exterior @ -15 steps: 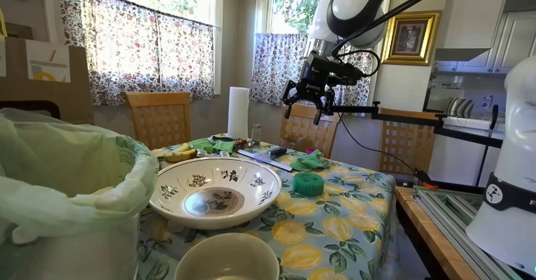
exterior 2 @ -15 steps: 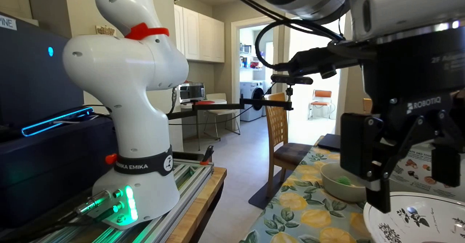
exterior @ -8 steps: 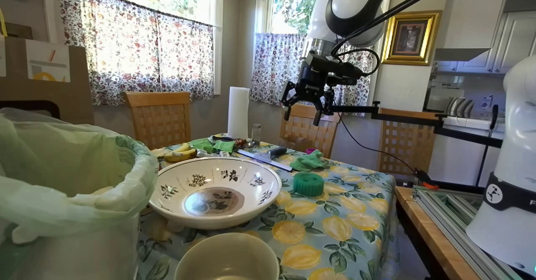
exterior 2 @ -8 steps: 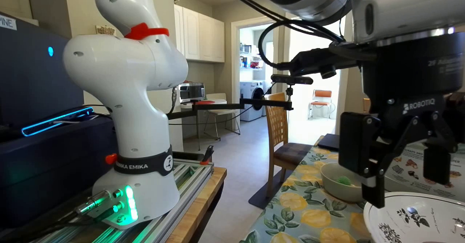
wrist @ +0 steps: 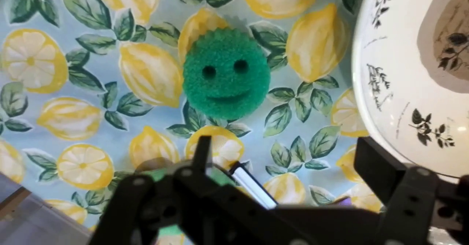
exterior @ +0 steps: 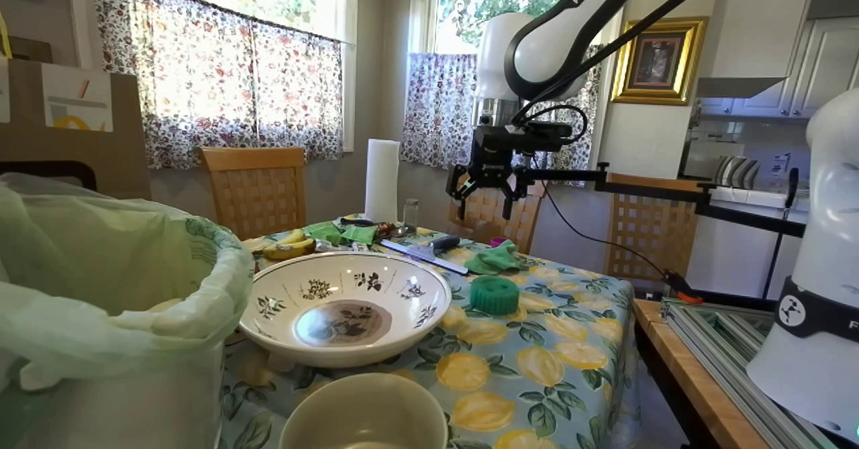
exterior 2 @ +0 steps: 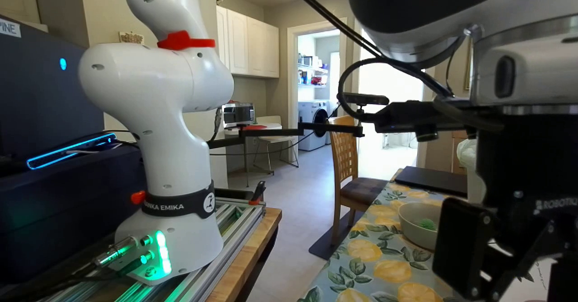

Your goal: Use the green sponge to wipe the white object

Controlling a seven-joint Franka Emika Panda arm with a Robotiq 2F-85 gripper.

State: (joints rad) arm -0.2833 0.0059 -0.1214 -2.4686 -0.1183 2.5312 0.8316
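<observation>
- Gripper: raised above the table in both exterior views, pointing down. Fingers spread wide, holding nothing.
- Green sponge: lying flat on the lemon-print tablecloth, lower than the gripper and apart from it. Round face up, showing two holes and a curved mouth slot.
- Floral dish: upright, to the left of the sponge in an exterior view. Bare cloth shows between the two in the wrist view.
- White bowl: upright in an exterior view at the near end of the table, on the near side of the floral dish, lower part cut off from view. Contact with the dish cannot be told. In an exterior view a small green spiky piece shows inside it.
- Green cloth: crumpled, just beyond the sponge on the far side.
- Bananas: far left, beyond the floral dish.
- Paper-towel roll: upright at the far edge.
- Bin: near left, a pale green bag draped over its rim.
</observation>
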